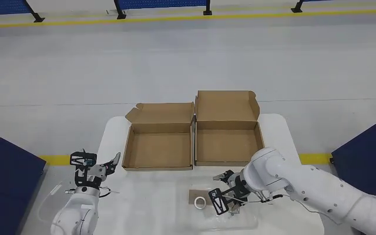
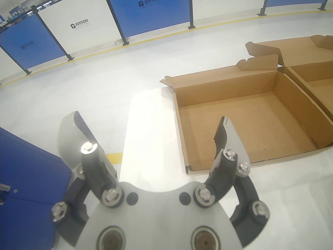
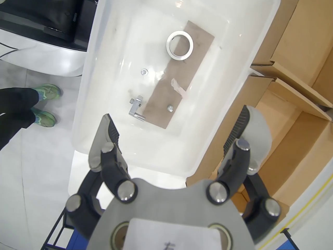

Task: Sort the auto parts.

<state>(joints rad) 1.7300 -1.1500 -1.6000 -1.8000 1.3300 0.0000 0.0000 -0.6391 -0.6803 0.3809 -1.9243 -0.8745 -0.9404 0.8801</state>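
The right gripper (image 3: 176,117) hangs released, jaws spread wide, over the near end of a clear tray (image 3: 270,16). Just ahead of its fingertips lie a small metal bracket (image 3: 136,108) and a bolt (image 3: 170,108). A second bolt (image 3: 143,72) lies beyond them. Farthest off is a metal ring (image 3: 180,45), partly on a cardboard strip (image 3: 201,44). The left gripper (image 2: 149,120) is also released and holds nothing, above the counter (image 2: 145,136) with an open cardboard box (image 2: 247,120) just ahead.

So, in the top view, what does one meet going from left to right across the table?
Left gripper, left cardboard box, metal ring, right gripper. The right cardboard box overlaps the last two, so I leave it out.
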